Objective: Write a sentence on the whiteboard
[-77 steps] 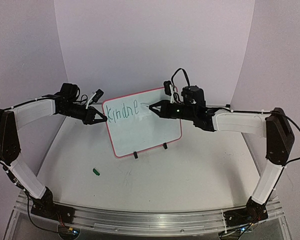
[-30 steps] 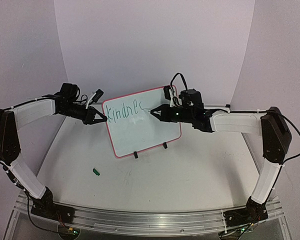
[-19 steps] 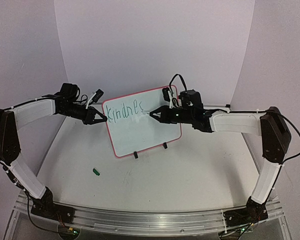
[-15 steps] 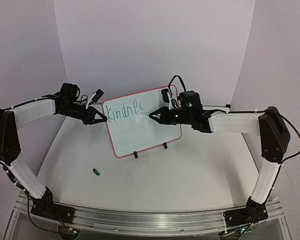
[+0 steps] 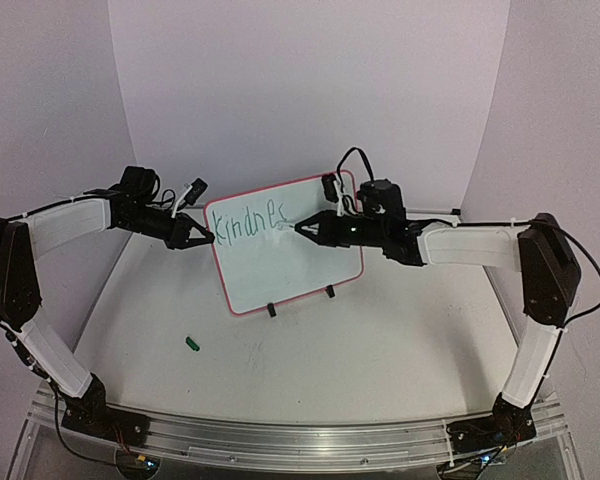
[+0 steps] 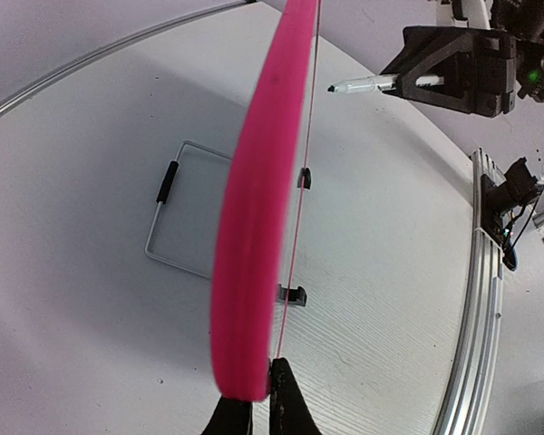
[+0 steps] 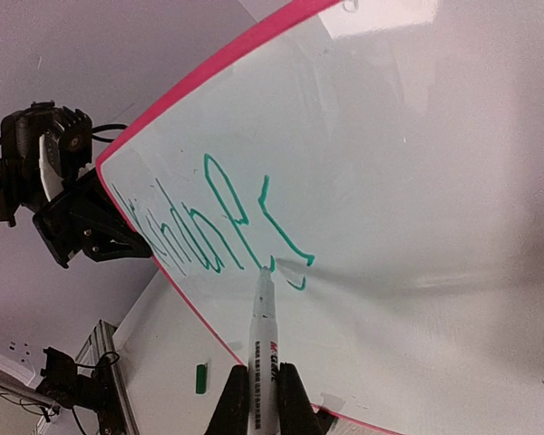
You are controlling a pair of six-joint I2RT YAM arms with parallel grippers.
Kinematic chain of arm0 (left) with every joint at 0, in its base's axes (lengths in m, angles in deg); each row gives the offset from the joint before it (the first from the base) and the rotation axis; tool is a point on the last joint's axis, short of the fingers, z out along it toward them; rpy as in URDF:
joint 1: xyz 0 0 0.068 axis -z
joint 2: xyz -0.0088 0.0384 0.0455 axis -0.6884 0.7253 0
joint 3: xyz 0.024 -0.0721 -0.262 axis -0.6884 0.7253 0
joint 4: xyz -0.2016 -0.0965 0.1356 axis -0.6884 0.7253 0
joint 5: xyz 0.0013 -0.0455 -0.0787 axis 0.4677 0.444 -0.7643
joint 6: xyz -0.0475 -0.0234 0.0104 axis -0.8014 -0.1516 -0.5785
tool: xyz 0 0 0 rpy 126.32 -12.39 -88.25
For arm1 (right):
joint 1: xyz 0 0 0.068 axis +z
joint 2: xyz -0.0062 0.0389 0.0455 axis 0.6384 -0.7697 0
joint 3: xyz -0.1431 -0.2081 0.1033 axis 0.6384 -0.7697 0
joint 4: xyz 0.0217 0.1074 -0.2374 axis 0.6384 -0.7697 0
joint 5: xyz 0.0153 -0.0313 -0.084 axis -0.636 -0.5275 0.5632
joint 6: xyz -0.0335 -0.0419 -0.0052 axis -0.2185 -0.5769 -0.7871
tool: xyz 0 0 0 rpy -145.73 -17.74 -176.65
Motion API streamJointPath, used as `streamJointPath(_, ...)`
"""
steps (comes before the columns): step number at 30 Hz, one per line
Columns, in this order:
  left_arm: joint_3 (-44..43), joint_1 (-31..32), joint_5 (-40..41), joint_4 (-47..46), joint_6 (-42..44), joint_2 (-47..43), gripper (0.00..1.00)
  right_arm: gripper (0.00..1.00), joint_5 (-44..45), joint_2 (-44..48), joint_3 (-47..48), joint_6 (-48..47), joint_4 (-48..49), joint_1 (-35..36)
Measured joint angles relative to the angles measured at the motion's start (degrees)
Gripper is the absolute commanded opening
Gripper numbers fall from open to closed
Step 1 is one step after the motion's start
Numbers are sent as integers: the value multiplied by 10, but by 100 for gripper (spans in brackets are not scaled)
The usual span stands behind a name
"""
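Since the earliest view, your right end effector (image 5: pixel 302 228) has dipped slightly along the row, and the thin green handwritten lettering (image 5: pixel 245 222) has gained a letter at its right end, so it now reads roughly "Kindnes". Your left arm and the board have not shifted.

Your right end effector is closed tight on a slim white marker (image 7: pixel 261 331), gripping the barrel behind its printed label. The tip sits at the last letter, touching the glossy face or just off it; I cannot tell which.

Your left end effector (image 5: pixel 205 238) is shut on the left edge of the small rectangular red-framed whiteboard (image 5: pixel 290 275), pinching the frame between its fingers. The whiteboard stands upright on two small black feet at the far middle of the pale surface (image 5: pixel 380 340), between the two arms, with the lettering along its top left.

The whiteboard looks light and stiff, so pen pressure would likely skid or tip it on those narrow feet. Hold it by the frame edge, not the face, where fresh ink would probably smear. The marker barrel looks smooth and may twist in the grip if you press hard.

A small green piece (image 5: pixel 191 343), perhaps the cap, lies near left, well apart from the whiteboard.
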Motion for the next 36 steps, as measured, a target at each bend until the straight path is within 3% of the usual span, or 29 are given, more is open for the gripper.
streamJointPath(9, 0, 0, 0, 0, 0, 0, 0, 0, 42, 58, -27, 0, 16, -6)
streamJointPath(36, 0, 0, 0, 0, 0, 0, 0, 0, 49, 11, 10, 0, 5, -14)
